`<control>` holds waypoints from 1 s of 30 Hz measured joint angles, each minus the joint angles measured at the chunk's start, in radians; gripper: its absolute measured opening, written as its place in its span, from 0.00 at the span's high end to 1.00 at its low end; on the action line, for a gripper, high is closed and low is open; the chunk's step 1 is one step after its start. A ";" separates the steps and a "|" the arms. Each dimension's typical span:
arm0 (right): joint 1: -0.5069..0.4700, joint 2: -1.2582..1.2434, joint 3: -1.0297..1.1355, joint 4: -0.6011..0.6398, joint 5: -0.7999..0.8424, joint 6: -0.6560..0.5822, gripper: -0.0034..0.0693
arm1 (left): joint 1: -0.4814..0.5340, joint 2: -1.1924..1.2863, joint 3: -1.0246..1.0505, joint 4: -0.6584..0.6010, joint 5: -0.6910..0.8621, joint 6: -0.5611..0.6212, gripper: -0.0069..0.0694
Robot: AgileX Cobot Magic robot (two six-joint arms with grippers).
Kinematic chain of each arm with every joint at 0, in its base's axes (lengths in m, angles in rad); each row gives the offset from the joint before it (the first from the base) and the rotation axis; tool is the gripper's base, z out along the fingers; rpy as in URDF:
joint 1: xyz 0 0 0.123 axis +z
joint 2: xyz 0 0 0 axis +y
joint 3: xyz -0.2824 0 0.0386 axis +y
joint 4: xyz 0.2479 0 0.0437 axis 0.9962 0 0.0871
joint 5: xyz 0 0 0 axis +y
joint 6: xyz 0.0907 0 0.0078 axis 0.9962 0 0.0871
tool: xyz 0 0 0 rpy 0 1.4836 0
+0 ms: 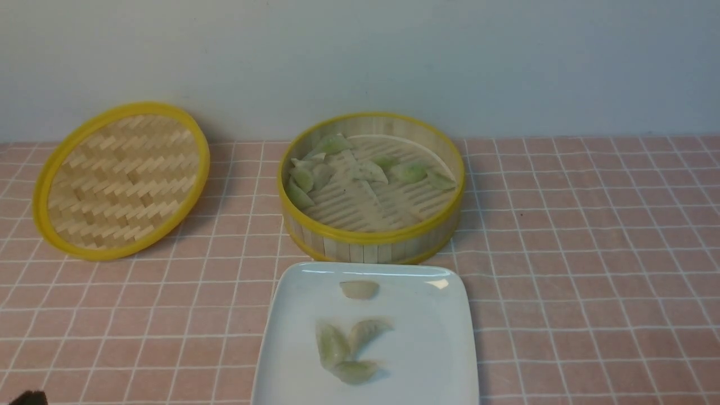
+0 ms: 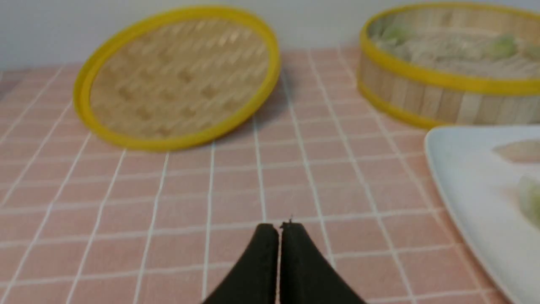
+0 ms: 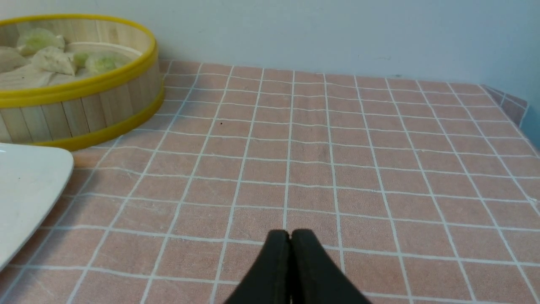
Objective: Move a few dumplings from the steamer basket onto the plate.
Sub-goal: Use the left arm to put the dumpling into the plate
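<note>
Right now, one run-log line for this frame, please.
white square plate: four pale green dumplings | round bamboo steamer basket: more left | left gripper, right gripper: shut, empty

My matt black pincer (image 2: 279,230) hung over soft checked cloth (image 1: 590,253); basket (image 1: 371,239) bamboo, plate (image 1: 281,337) glossy.

Round bamboo steamer basket (image 1: 371,239) with yellow rims holds several pale green dumplings (image 1: 360,169). Just in front, a glossy white square plate (image 1: 292,337) carries four more dumplings.
</note>
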 joint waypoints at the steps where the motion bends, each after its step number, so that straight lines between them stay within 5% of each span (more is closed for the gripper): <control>1: 0.000 0.000 0.000 0.000 0.000 0.000 0.97 | 0.008 0.000 0.008 0.002 0.007 0.000 0.92; 30: 0.000 0.000 0.000 0.001 0.000 -0.001 0.97 | 0.012 0.000 0.009 0.003 0.017 -0.006 0.92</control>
